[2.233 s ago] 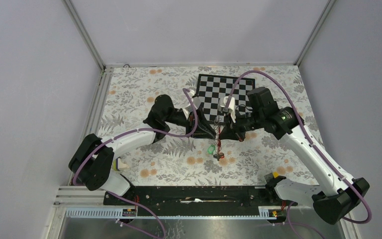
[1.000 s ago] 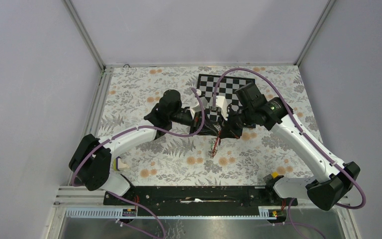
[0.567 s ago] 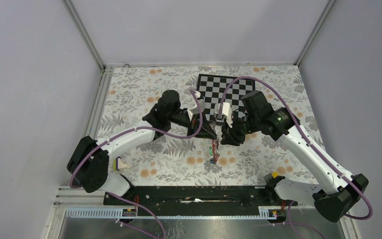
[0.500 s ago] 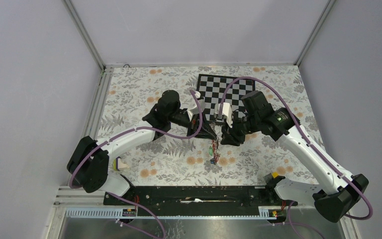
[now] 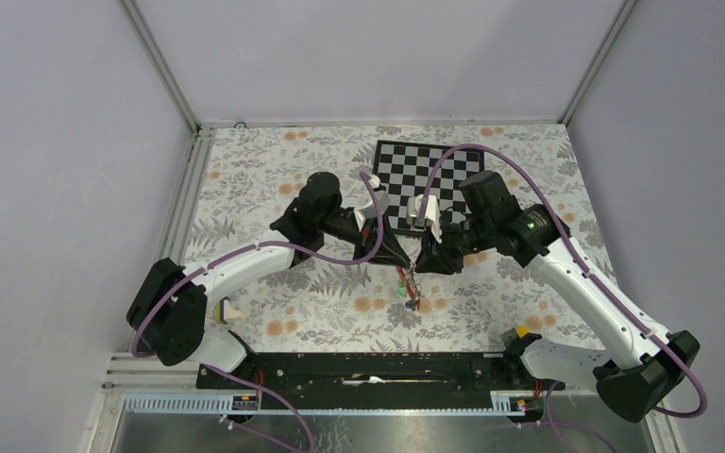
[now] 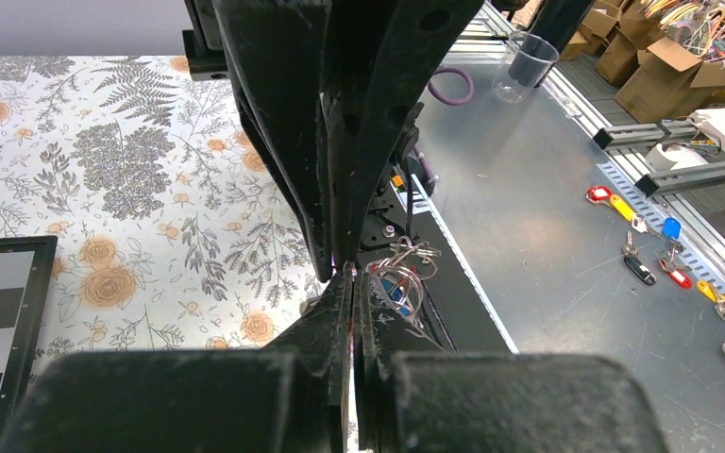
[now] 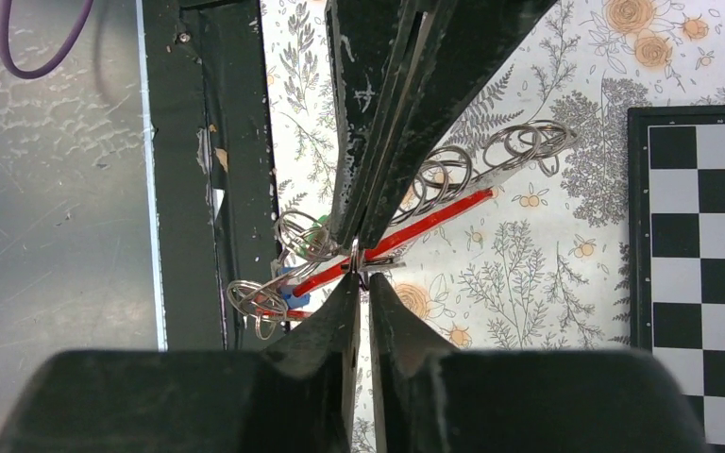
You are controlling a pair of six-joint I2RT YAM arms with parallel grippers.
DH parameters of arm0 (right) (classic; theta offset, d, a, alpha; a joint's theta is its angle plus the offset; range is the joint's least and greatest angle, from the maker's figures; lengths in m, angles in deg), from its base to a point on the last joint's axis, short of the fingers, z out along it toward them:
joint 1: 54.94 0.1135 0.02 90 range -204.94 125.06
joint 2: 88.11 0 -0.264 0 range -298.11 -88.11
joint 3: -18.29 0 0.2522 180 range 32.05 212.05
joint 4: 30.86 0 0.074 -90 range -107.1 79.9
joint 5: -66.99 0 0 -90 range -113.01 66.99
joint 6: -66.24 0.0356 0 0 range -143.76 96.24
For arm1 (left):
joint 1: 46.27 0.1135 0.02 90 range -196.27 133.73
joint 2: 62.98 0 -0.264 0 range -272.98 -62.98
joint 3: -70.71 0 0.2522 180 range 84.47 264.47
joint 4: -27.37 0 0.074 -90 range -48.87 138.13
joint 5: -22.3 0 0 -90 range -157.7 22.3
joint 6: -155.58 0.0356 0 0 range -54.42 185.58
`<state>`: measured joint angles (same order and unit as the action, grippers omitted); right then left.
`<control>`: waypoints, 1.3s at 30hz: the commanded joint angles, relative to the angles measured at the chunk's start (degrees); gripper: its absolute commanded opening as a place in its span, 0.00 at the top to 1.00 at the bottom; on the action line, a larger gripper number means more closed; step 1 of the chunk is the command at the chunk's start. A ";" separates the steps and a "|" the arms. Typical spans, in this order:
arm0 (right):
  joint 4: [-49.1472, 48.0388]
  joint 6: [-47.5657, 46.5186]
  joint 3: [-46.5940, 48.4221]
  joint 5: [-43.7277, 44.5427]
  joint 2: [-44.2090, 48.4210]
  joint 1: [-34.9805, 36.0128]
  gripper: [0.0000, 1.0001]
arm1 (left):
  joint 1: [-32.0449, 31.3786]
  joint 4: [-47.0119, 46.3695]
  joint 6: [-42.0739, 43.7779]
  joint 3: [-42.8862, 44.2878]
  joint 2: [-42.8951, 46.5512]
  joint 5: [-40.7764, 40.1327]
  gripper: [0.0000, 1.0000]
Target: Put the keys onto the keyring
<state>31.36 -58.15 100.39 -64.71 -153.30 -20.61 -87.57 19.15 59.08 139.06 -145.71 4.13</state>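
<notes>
The keys point(image 7: 293, 286) hang partly hidden behind the left claw point(image 7: 359, 247).

Top view: board point(image 5: 434, 170) at upper centre of surface point(image 5: 245, 189). Left claw point(image 5: 398, 257) and right claw point(image 5: 422, 260) meet tip to tip at frame centre, just below the board's lower edge. Keys point(image 5: 410, 291) directly beneath that meeting point.

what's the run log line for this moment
left jaws: shut on key bunch | right jaws: tip to tip with left, grip unclear | key bunch: hanging below both
</notes>
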 commanded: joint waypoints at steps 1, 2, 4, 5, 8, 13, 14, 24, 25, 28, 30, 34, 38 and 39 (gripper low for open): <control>-1.34 -0.85 -0.86 -2.07 0.96 -0.38 0.90 | -0.10 -5.12 -0.69 -0.01 1.96 2.39 1.00; -1.36 -0.92 -1.05 -2.14 1.00 -0.40 0.92 | -0.06 -5.22 -0.85 -0.01 1.97 2.47 1.00; -1.38 -0.95 -1.17 -2.44 0.89 -0.41 0.96 | -0.09 -5.56 -1.06 -0.09 1.97 2.67 1.00; -1.50 -0.95 -1.18 -2.74 0.84 -0.45 0.98 | -0.05 -5.80 -1.18 -0.14 1.97 2.86 1.00; -1.55 -0.71 -1.12 -3.91 0.47 -0.40 1.00 | -0.09 -7.55 -2.14 -0.55 1.97 3.09 1.00; -2.23 0.01 -1.24 -5.74 -0.19 -0.40 1.00 | -0.09 -12.37 -5.13 -1.61 1.80 4.02 1.00; -2.53 0.18 -1.39 -6.09 -0.36 -0.41 1.00 | -0.10 -13.44 -5.82 -1.92 1.67 4.32 1.00; -4.85 1.68 -2.24 -7.17 -1.26 -0.41 0.96 | -0.44 -28.70 -16.05 -4.89 0.50 5.71 1.00; -5.04 1.62 -2.41 -6.91 -1.13 -0.40 0.95 | -0.44 -29.03 -16.23 -5.00 0.51 5.69 1.00; -5.42 1.61 -2.85 -5.58 0.00 -0.52 0.87 | -0.43 -29.25 -16.03 -5.72 0.95 5.40 1.00; -5.47 1.56 -2.86 -5.05 1.17 -0.87 0.80 | -0.34 -29.10 -15.83 -6.05 1.24 4.77 1.00; -5.10 1.63 -2.32 -6.48 3.49 -2.31 0.68 | -0.12 -28.07 -15.38 -5.84 1.27 3.58 1.00; -4.43 1.61 -1.68 -8.49 4.60 -3.40 0.65 | -0.09 -27.76 -15.46 -5.43 0.93 3.07 1.00; -4.41 1.57 -1.68 -8.83 4.74 -3.54 0.65 | -0.10 -27.63 -15.47 -5.35 0.85 3.01 1.00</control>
<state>27.93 -56.47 97.59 -70.78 -150.22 -23.25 -87.57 -4.08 43.91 133.01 -145.71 7.35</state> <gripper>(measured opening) 0.343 0.010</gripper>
